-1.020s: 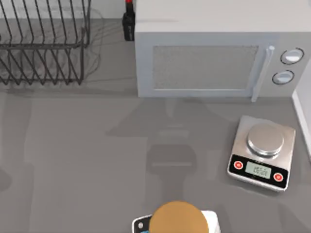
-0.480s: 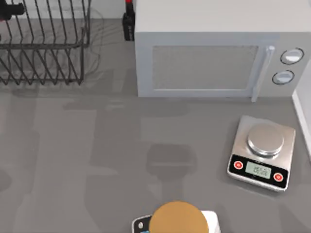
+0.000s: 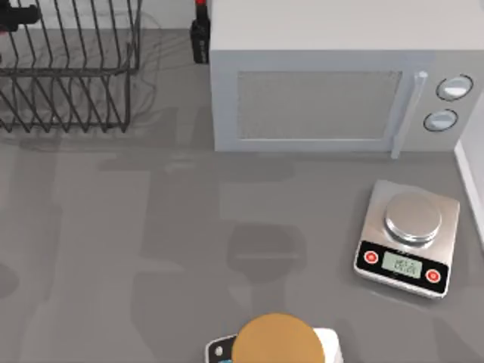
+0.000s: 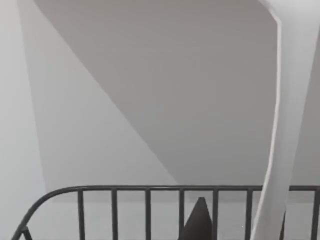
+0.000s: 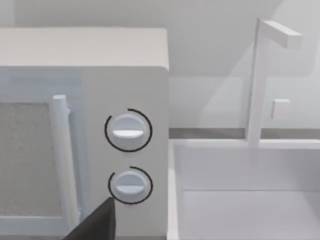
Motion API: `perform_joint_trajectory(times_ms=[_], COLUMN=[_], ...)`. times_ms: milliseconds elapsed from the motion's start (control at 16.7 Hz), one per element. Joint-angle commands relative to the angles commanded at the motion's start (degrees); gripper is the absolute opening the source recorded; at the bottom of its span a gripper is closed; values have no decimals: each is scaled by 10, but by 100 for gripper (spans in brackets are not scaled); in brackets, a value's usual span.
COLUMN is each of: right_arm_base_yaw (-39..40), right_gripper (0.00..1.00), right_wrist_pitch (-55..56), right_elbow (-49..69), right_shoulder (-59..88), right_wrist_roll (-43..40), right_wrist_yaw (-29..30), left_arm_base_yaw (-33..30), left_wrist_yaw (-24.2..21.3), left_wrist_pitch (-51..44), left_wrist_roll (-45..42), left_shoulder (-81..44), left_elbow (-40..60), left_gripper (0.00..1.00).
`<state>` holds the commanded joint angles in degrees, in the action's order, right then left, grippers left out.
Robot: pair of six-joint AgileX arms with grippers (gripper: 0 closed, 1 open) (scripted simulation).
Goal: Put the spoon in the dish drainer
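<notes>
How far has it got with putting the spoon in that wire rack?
Nearly there, it seems. The left gripper is over the dish drainer, at the table's far left. The slim white shape in its wrist view is probably the spoon, apparently not set down yet. The right gripper idles facing the microwave.

a grey microwave (image 5: 100, 100) with two round knobs (image 5: 128, 131) stands beside a white sink (image 5: 240, 200).

You get even, soft light from above with no glare. Broad, faint shadows lie across the table (image 3: 113, 249), and a diagonal shadow edge crosses the wall (image 4: 150, 100) behind the dish drainer (image 4: 150, 200). Every view is slightly blurred.
</notes>
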<state>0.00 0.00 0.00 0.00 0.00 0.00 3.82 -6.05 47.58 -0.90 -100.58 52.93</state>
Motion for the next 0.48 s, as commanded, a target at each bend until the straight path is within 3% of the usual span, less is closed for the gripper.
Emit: perform_joint_trajectory(times_ms=[480], right_arm_base_yaw=[0], right_gripper=[100], right_wrist_pitch=[0], right_elbow=[0], right_shoulder=[0], right_wrist_roll=[0], right_wrist_yaw=[0], left_arm_base_yaw=[0], left_wrist_yaw=[0], left_wrist_pitch=[0], left_wrist_roll=[0], left_shoulder=[0], left_elbow=[0], left_gripper=[90])
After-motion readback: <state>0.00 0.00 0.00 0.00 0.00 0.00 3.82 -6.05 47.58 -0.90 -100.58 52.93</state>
